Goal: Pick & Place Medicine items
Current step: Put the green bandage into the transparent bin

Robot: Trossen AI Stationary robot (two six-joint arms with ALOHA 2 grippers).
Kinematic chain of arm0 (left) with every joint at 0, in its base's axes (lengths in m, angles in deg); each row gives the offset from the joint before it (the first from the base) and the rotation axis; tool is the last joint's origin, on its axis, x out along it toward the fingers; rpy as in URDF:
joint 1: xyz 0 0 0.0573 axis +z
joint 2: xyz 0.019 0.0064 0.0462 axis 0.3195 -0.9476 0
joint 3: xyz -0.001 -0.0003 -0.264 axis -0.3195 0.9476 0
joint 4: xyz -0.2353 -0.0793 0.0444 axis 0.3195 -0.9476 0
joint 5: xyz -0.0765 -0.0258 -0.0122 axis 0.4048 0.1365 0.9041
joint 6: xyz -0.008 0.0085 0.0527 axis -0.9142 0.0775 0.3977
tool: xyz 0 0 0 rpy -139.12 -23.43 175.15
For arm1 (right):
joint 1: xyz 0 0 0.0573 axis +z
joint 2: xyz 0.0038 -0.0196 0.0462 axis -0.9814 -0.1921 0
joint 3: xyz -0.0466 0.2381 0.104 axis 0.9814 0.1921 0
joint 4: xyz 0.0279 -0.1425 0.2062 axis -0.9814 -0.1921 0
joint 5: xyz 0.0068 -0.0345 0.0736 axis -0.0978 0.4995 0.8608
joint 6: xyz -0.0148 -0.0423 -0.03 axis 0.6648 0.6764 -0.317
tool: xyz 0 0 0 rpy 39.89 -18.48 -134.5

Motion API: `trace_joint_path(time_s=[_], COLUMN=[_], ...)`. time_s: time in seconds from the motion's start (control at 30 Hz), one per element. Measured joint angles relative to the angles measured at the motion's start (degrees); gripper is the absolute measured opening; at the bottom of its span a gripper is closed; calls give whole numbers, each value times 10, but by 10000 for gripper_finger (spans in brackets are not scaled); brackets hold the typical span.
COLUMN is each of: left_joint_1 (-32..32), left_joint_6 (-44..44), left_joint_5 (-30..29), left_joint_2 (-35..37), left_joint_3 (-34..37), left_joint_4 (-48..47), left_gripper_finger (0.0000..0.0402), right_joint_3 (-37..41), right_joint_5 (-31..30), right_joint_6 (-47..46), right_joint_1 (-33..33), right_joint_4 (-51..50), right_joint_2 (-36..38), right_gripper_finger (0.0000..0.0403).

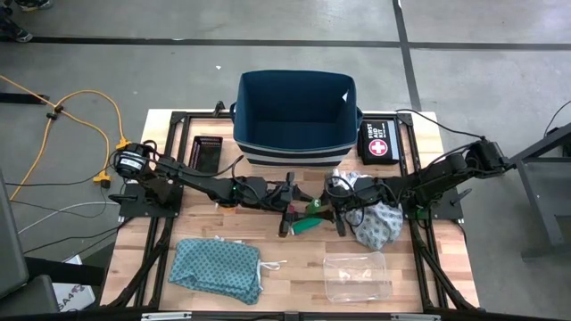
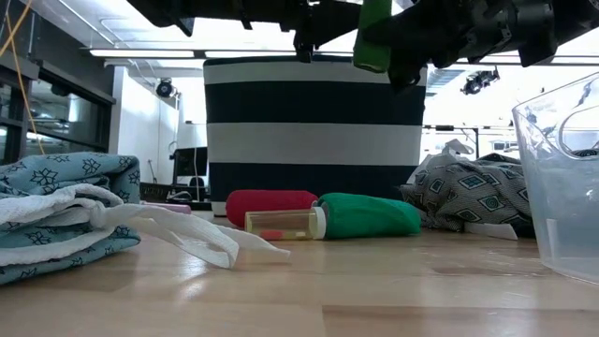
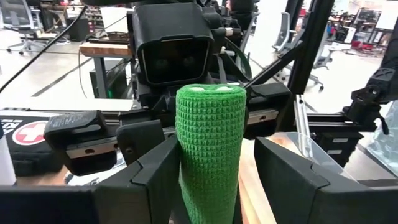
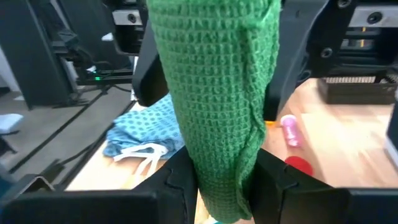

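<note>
A green tube (image 1: 314, 206) is up in the air at the table's middle, upright in the low view (image 2: 372, 33). My right gripper (image 4: 224, 177) is shut on it. My left gripper (image 3: 214, 177) is open, with a finger on either side of the same tube (image 3: 210, 149); one finger (image 3: 155, 174) stands close against it and a gap shows at the other (image 3: 286, 180). Below them, a second green tube (image 2: 370, 215), a red tube (image 2: 271, 206) and a small orange vial (image 2: 281, 223) lie on their sides on the table. My right gripper pinches the green tube between its two fingers (image 4: 267, 180), part-way along the tube. It comes level from the table's right, with the fingers across the tube. The tube is lifted clear of the table and stands about upright.
A dark blue bin (image 1: 294, 111) stands behind the grippers, with a first aid pouch (image 1: 378, 143) to its right and a black tray (image 1: 207, 153) to its left. A grey patterned cloth (image 1: 379, 223) lies under my right arm. A teal cloth (image 1: 219, 267) and a clear container (image 1: 355, 276) lie near the front edge.
</note>
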Motion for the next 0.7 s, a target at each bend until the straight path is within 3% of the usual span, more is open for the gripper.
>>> trace_joint_path(time_s=[0.37,0.7], left_joint_1=[-8,-33], left_joint_6=[0,0], left_joint_5=[2,1], left_joint_2=[0,0], left_joint_3=[0,0], left_joint_4=[0,-5], left_gripper_finger=[199,199], right_joint_3=[0,0], right_joint_5=[1,-37], right_joint_6=[-10,-53], right_joint_1=[32,66], right_joint_4=[-1,-139], right_joint_2=[1,95], right_gripper_finger=[98,98])
